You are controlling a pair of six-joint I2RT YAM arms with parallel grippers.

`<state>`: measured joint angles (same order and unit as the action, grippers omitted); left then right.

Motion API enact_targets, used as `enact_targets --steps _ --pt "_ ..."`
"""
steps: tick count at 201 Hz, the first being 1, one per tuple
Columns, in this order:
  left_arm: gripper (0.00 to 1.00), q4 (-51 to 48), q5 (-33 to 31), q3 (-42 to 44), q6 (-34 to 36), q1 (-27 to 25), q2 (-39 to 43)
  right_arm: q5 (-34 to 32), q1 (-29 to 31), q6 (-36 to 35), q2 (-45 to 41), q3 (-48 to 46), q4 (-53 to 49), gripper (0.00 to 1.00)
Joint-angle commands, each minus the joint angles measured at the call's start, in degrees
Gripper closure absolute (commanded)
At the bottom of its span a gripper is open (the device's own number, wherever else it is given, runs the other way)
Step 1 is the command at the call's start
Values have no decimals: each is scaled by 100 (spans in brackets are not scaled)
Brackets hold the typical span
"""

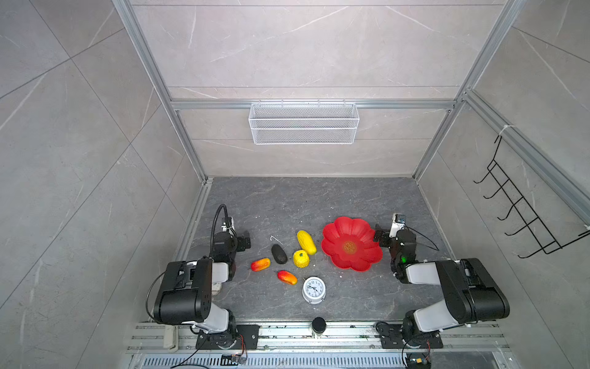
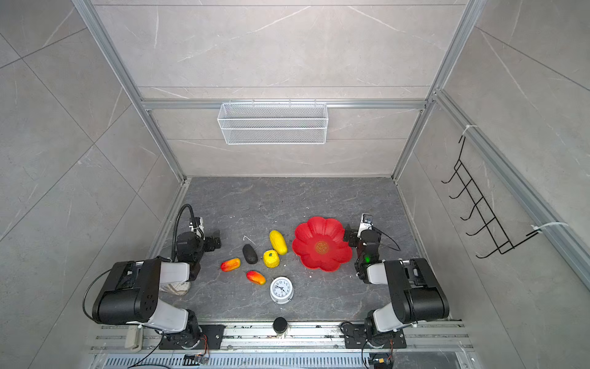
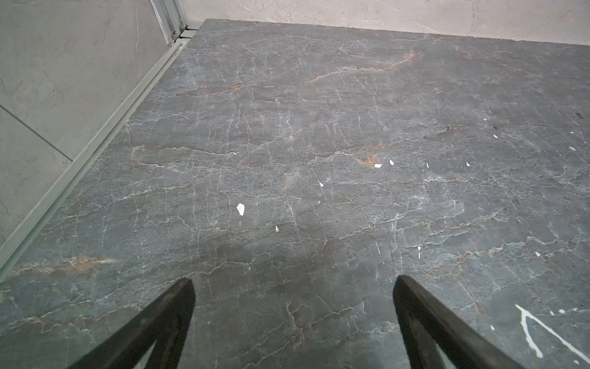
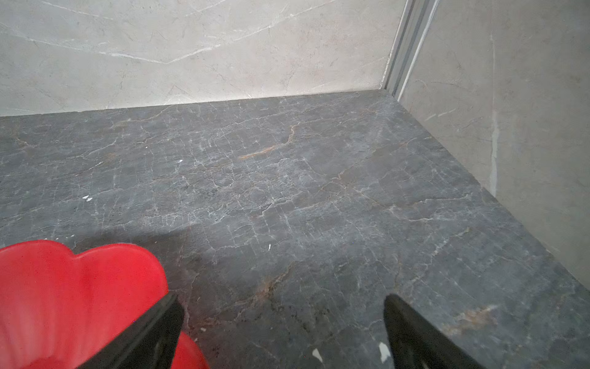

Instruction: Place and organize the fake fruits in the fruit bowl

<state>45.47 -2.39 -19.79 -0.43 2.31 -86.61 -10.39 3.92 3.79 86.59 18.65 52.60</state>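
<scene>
Nearest each wrist camera we see two black tapered fingers (image 3: 172, 319). The left gripper (image 3: 293, 279) stands wide open with nothing between its fingers, above the bare table (image 3: 319, 127), a dark stone-patterned surface with pale veins. The right gripper (image 4: 281, 297) is likewise spread wide and holds nothing. One of its fingers overlaps the rim of the fruit bowl (image 4: 79, 287) in that view, and we cannot tell whether they touch.

In both top views the fruit bowl (image 1: 338, 233), a shallow glossy red scalloped flower with a gold centre mark, sits right of centre, just beside the right gripper. The five fake fruits lie on the table to its left. The long yellow oval (image 1: 306, 242) and the matt dark oval (image 1: 279, 254) run far to near, their near ends angled toward the bowl. The ribbed round yellow fruit (image 1: 301, 258) shows its green stem upward. One mango-like oval (image 1: 260, 264) lies roughly crosswise. The second mango-like oval (image 1: 287, 277) slants from far left to near right, toward the round white alarm clock (image 1: 313, 289).
</scene>
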Motion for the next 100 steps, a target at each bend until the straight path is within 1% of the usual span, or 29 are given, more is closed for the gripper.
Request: enact_targets --steps 1,32,100 --pt "0 233 107 -122 76 48 74 64 4 -72 48 86 90 0" --pt "0 160 236 -164 37 132 65 71 4 -76 51 86 93 0" --pt "0 151 272 -174 23 156 65 152 -16 -50 51 112 22 0"
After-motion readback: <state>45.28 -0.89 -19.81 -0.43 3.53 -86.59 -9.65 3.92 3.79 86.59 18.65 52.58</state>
